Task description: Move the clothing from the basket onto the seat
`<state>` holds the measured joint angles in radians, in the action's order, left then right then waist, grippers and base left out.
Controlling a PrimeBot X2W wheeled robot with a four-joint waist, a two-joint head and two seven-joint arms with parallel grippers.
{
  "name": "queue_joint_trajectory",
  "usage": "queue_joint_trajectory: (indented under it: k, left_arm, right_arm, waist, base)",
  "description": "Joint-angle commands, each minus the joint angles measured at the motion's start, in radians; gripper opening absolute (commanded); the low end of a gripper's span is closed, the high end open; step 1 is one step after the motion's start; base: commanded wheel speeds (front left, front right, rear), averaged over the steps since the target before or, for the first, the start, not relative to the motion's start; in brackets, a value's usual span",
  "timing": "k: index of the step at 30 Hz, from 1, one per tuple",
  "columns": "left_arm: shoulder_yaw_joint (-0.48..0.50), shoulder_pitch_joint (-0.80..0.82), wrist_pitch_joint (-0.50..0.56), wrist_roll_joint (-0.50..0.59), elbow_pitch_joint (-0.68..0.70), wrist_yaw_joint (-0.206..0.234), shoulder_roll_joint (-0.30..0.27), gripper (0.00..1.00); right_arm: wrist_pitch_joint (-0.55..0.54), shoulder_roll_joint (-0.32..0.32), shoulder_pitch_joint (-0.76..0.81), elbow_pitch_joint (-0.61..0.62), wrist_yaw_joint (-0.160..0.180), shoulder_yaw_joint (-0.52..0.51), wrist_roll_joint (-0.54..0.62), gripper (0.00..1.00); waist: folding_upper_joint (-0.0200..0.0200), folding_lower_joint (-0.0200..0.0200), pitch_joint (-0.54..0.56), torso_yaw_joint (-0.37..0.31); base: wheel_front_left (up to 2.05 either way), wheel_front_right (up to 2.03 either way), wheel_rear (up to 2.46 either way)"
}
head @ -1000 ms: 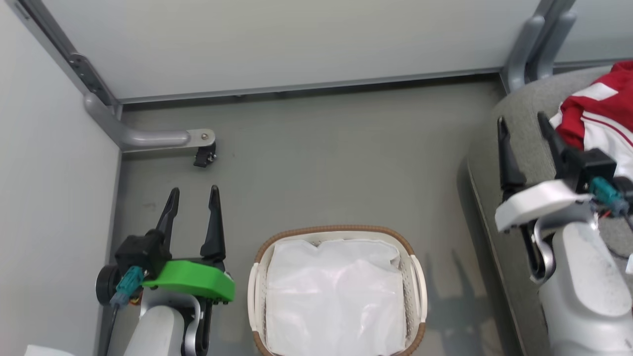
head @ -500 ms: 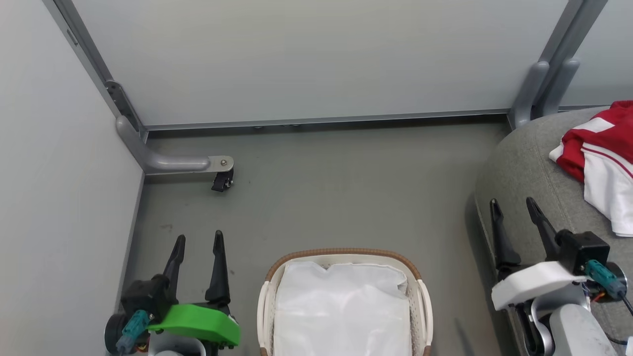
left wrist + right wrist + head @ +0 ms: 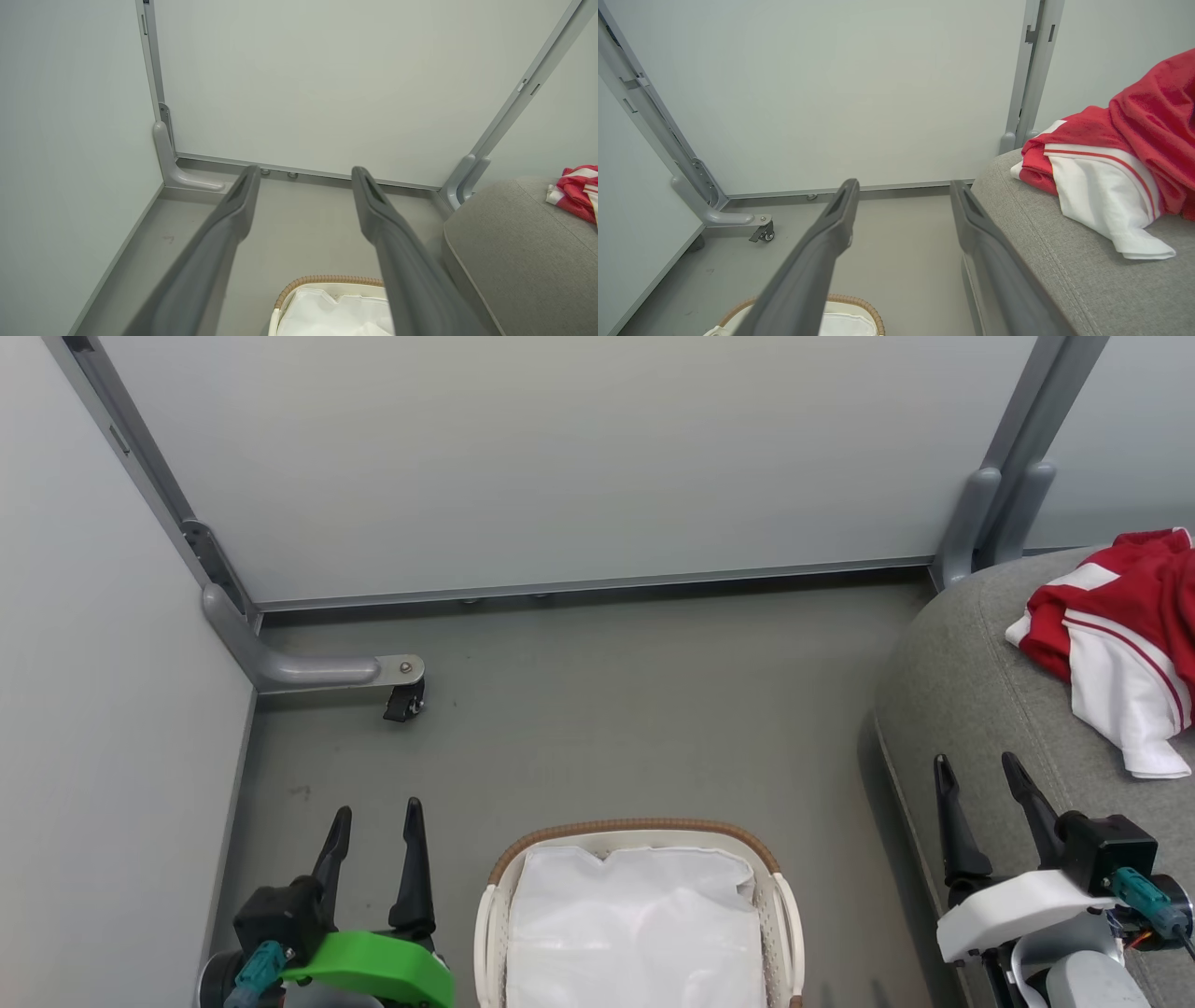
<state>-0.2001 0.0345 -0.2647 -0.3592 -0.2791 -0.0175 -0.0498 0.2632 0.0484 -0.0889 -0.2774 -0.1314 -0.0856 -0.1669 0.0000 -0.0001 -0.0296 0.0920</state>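
The red and white clothing (image 3: 1125, 635) (image 3: 1115, 168) (image 3: 575, 192) lies bunched on the grey seat (image 3: 971, 691) (image 3: 1064, 261) (image 3: 504, 242) at the right. On the floor stands the white basket (image 3: 635, 828) (image 3: 327, 280) (image 3: 852, 301) with its brown woven rim, and a white cloth liner (image 3: 635, 933) covers its inside. My left gripper (image 3: 373, 817) (image 3: 303, 177) hangs open to the left of the basket, holding nothing. Over the seat's front edge my right gripper (image 3: 976, 770) (image 3: 901, 186) is open too, short of the clothing.
Pale partition walls close the space at the back and left. A grey metal foot with a small black caster (image 3: 406, 702) (image 3: 762, 233) juts onto the grey floor at the left. A grey post (image 3: 990, 513) stands by the seat's far corner.
The head camera has tilted, so the basket sits lower in the picture. My right gripper has drawn back from the clothing toward the seat's front edge. Both grippers stay open.
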Motion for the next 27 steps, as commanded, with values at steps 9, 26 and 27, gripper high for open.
queue_joint_trajectory:
  k: [9,26,27]
  left_arm:
    - [0.002,0.008,0.001,0.015,-0.015,0.001,-0.002,1.0]
    - [0.009,-0.01,0.01,-0.051,-0.047,-0.012,0.0,0.0]
    - [0.012,-0.009,0.014,-0.067,-0.046,-0.013,-0.001,0.0]
  right_arm:
    - [0.002,0.004,0.0,-0.016,0.001,0.003,-0.027,1.0]
    - [-0.02,-0.013,0.011,-0.061,0.0,0.0,-0.072,0.0]
    - [-0.025,-0.013,0.01,-0.061,0.0,-0.001,-0.089,0.0]
  waist:
    - [0.0,0.0001,-0.001,0.002]
    - [0.0,0.0001,0.0,0.002]
    - [0.0,0.0001,0.0,0.001]
  base:
    - [0.0,0.0,0.0]
    - [0.0,0.0,0.0]
    - [0.0,0.0,0.0]
